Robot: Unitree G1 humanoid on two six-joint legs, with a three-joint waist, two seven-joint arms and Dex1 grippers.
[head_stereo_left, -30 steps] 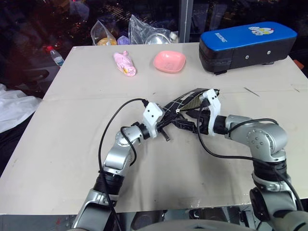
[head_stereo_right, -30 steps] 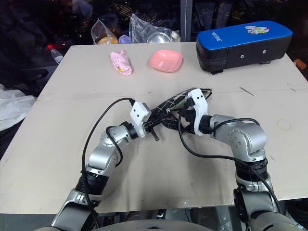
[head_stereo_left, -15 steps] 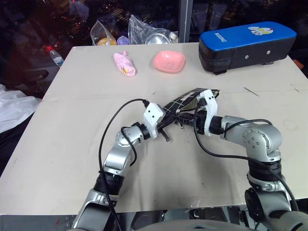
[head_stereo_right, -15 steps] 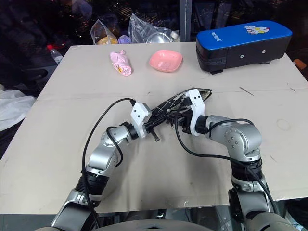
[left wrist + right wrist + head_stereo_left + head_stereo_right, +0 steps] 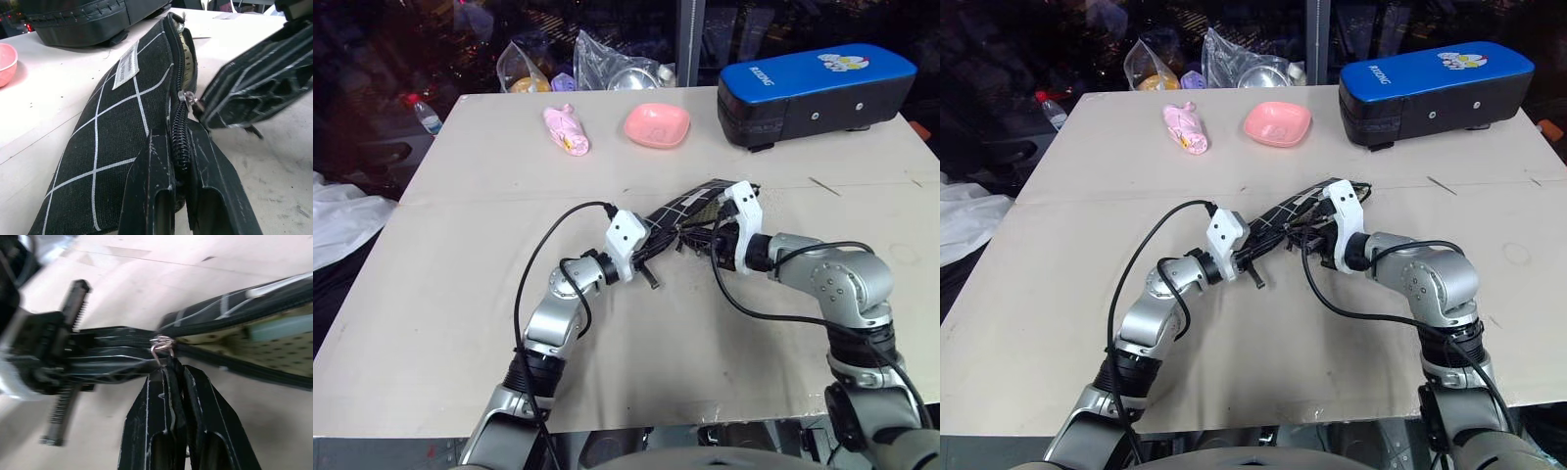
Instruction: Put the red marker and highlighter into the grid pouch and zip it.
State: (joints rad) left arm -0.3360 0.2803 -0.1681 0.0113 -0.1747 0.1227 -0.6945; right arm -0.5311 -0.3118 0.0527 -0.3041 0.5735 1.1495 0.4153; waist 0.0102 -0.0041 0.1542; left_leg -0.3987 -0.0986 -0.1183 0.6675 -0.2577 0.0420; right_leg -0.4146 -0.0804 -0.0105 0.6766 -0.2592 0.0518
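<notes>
The grid pouch point(image 5: 690, 208) hangs just above the middle of the table, stretched between my two grippers. My left gripper point(image 5: 178, 142) is shut on the pouch's near end, right at the zipper line. My right gripper point(image 5: 168, 369) is shut on the zipper pull point(image 5: 161, 345), a short way along the zipper from the left gripper. Beyond the pull the pouch mouth gapes, and the pale green highlighter point(image 5: 279, 325) lies inside against a dotted lining. The red marker is hidden.
A big blue-and-black case point(image 5: 815, 83) stands at the back right. A pink bowl point(image 5: 657, 124) and a pink wrapped object point(image 5: 567, 128) lie at the back. Plastic bags point(image 5: 607, 64) sit past the far edge of the table.
My right gripper has gone from open to shut, closing on the zipper pull. The left gripper has kept its hold and stayed in place.
</notes>
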